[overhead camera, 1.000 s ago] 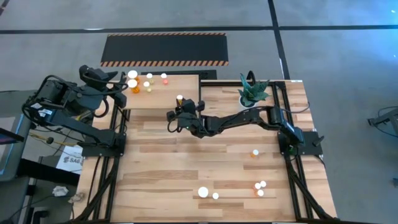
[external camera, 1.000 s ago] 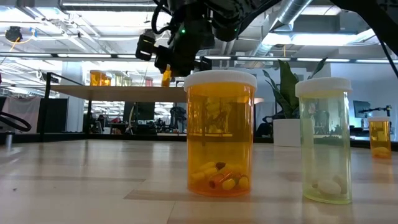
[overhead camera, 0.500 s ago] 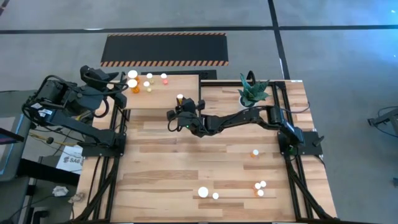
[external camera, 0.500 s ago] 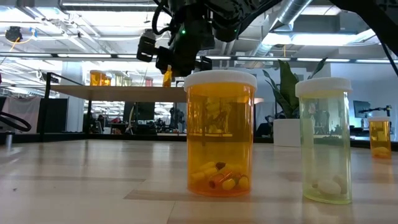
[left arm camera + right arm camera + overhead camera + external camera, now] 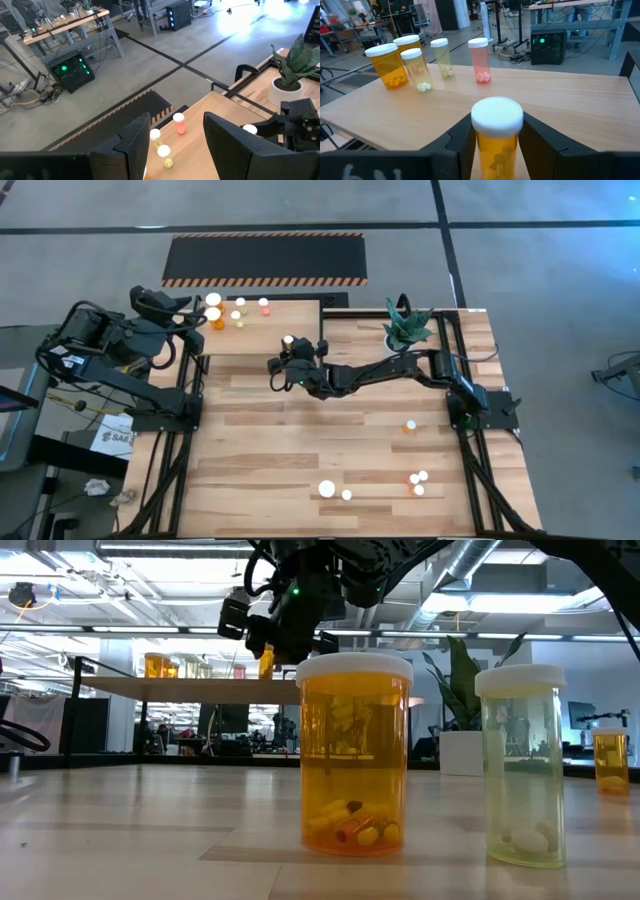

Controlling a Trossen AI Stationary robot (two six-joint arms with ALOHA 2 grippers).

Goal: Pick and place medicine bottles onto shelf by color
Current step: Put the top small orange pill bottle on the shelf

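My right gripper (image 5: 286,352) reaches over the near right part of the light-wood shelf (image 5: 250,342). It is open, one finger on each side of an orange white-capped bottle (image 5: 497,135), a narrow gap showing on both sides. The bottle stands upright; its base is hidden below the wrist picture's edge. Several more bottles stand at the shelf's far left: two orange ones (image 5: 385,65), two yellowish ones (image 5: 442,57) and a pinkish-red one (image 5: 480,60). My left gripper (image 5: 175,145) hangs open and raised beside the shelf's left end (image 5: 188,325), with nothing between its fingers.
Loose bottles stand on the wooden table: one at mid right (image 5: 410,425) and several near the front edge (image 5: 327,489), (image 5: 418,483). A potted plant (image 5: 407,328) stands at the far right. A black mat with striped edges (image 5: 265,260) lies on the floor beyond the shelf.
My right gripper has opened a little around the orange bottle: in the low view more of the bottle shows between its fingers. The bottle has stayed where it was on the shelf.
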